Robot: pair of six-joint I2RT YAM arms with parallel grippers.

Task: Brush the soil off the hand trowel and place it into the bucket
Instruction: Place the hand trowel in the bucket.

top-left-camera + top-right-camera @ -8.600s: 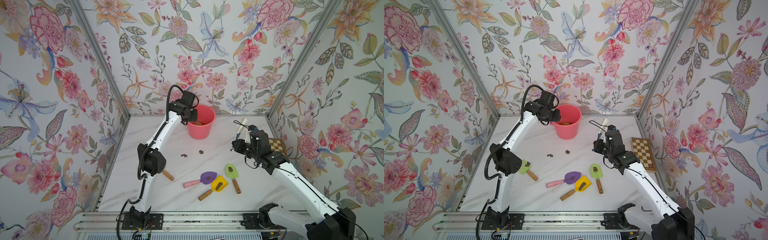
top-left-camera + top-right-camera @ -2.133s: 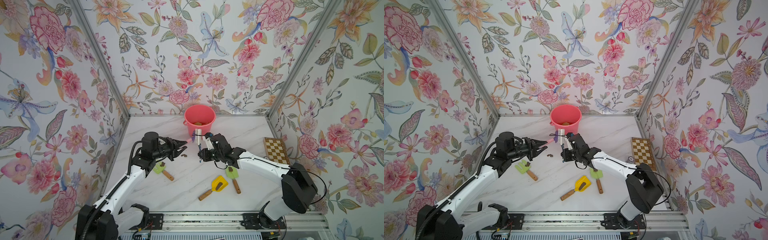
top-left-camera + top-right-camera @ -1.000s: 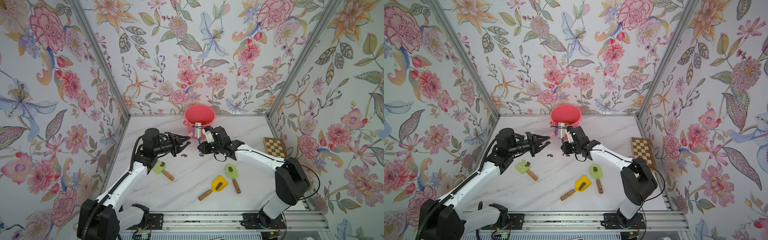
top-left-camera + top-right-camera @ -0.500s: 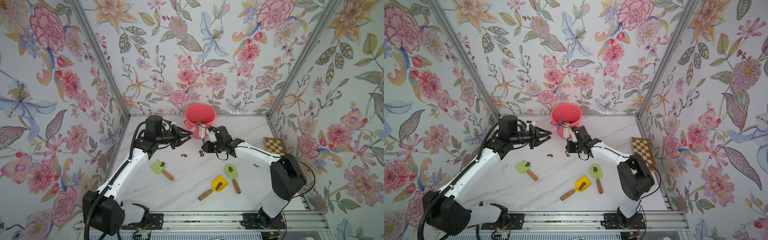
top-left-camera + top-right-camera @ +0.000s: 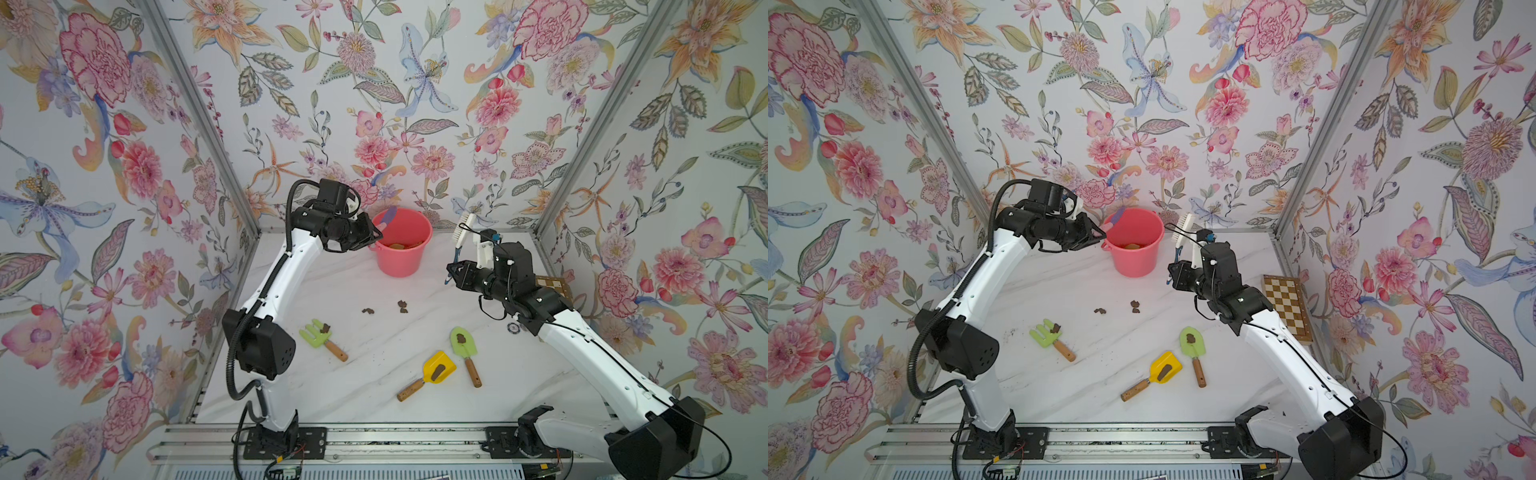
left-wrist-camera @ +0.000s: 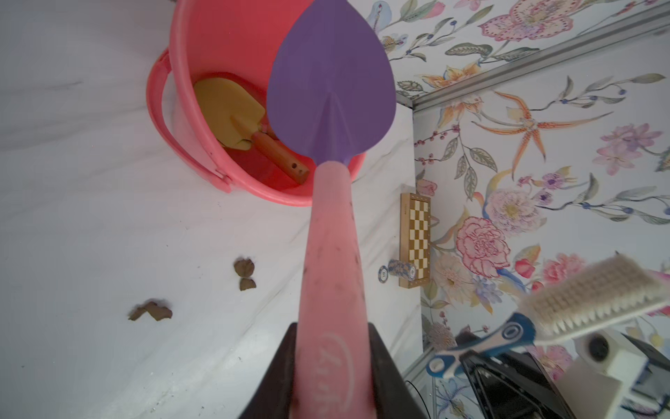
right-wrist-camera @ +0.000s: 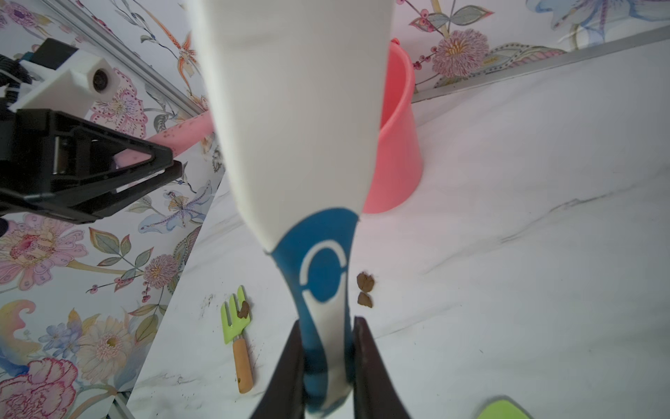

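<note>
Purple trowel (image 6: 331, 90) over bucket (image 6: 232, 40) rim

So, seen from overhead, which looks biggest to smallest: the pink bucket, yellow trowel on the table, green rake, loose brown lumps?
In a top view:
bucket
yellow trowel
green rake
soil lumps, smallest

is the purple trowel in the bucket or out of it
Out. The left gripper holds the purple trowel by its handle, blade above the bucket rim; only a yellow trowel lies inside.
</note>
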